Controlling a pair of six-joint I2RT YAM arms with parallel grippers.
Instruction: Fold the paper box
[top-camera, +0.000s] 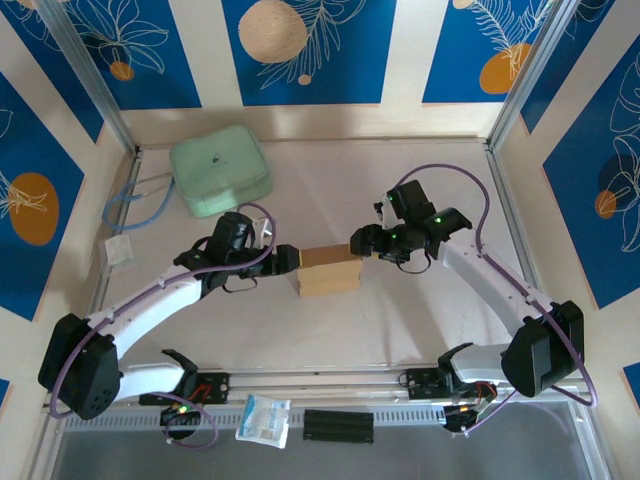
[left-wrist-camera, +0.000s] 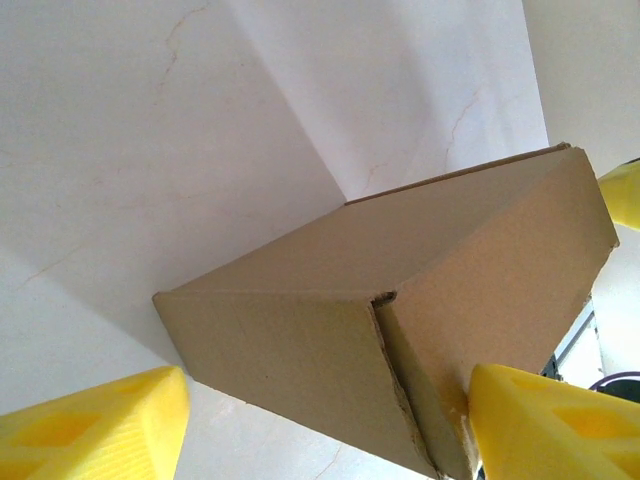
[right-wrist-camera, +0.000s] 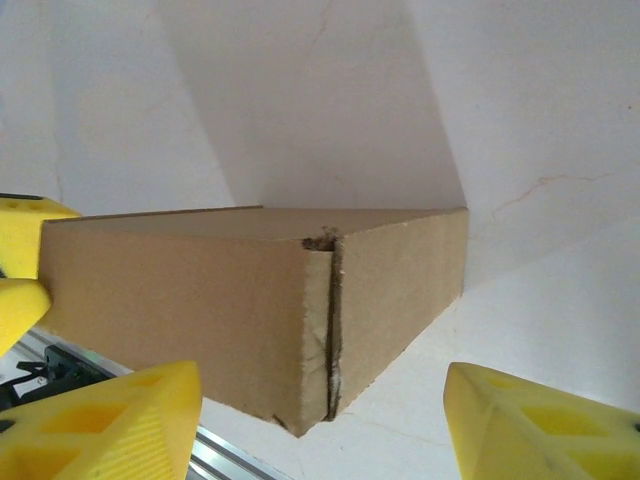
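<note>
The paper box (top-camera: 328, 271) lies flat, long axis left-right, with the left gripper (top-camera: 287, 262) and right gripper (top-camera: 358, 243) held well above the table at either end, jaws open astride its corners.

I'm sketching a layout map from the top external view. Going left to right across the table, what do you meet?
small white packet → mint-green pouch → left gripper → paper box → right gripper

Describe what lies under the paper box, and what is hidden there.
The paper box rests on the pale table. Its cardboard walls hide its underside and the table patch beneath.
</note>
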